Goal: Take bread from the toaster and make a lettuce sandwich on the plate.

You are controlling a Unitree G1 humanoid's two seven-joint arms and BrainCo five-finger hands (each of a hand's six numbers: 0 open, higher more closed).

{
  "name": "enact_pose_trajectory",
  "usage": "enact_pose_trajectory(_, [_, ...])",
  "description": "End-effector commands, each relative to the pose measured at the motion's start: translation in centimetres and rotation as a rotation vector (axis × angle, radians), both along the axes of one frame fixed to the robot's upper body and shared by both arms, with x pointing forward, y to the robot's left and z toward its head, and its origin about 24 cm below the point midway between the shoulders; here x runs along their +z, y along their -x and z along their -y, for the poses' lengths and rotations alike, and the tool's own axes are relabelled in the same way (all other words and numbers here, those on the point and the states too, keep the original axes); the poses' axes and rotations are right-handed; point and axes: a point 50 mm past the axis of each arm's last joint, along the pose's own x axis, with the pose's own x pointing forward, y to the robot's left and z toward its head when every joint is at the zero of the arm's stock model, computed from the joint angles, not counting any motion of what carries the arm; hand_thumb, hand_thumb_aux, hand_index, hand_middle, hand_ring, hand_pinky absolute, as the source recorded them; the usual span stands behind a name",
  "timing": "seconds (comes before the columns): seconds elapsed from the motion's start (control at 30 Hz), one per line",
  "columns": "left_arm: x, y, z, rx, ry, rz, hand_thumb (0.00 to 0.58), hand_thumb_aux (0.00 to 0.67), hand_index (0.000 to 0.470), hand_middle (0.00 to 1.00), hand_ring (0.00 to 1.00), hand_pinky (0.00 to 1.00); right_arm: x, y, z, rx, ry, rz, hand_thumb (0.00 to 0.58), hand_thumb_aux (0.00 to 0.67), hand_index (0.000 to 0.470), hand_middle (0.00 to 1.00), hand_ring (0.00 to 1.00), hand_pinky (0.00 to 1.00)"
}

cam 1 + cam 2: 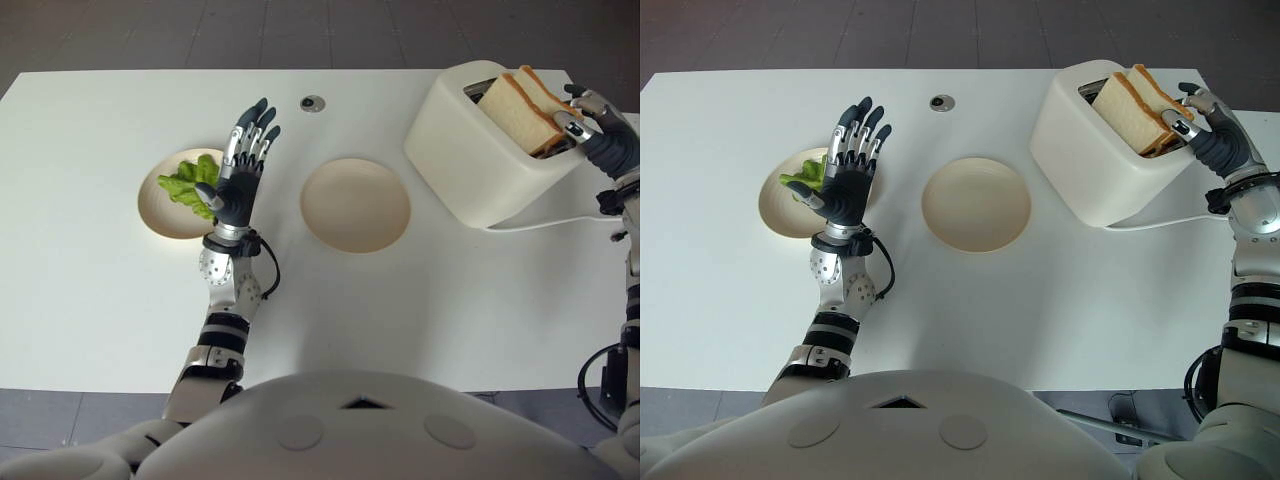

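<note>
Two bread slices (525, 105) in toaster (470, 150) | right hand (600, 132) closing on their edge | left hand (240, 180) spread beside lettuce (188, 186)

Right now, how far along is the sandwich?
Nothing is done yet: the middle plate is bare. Under way: the right hand is closing on the bread, standing in the toaster. Left: lettuce waits on the side plate by the open left hand.
</note>
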Motion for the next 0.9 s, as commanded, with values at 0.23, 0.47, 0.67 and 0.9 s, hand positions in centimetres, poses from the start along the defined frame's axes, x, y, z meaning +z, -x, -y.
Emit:
enact_pose_trajectory(0.23, [-0.1,0.3,1.5,-0.004,0.062,-0.014,0.0,0.0,0.0,0.0,0.0,0.0,1.8,0.0,-0.4,0.004,-0.032,0.144,0.58,0.67,0.47,0.42,0.42,0.42])
enact_pose_trajectory(0.47, [-0.6,-1.9,-0.8,0.289,-0.339,-0.084,0.0,0.0,0.0,0.0,0.0,0.0,4.5,-0.3,-1.4,0.003,-0.075,0.405,0.58,0.67,0.47,1.0,1.0,1.0])
enact_pose_trajectory(0.67, [0.1,-2.6,-4.2,0.617,-0.7,-0.027,0.0,0.0,0.0,0.0,0.0,0.0,7.3,0.6,-2.2,0.026,-0.134,0.676,0.58,0.67,0.47,1.0,1.0,1.0])
enact_pose_trajectory(0.9, [-0.1,-3.1,-11.1,0.944,-1.18,-0.088,0.0,0.0,0.0,0.0,0.0,0.0,9.2,2.2,-3.9,0.137,-0.207,0.918,0.58,0.67,0.47,1.0,1.0,1.0])
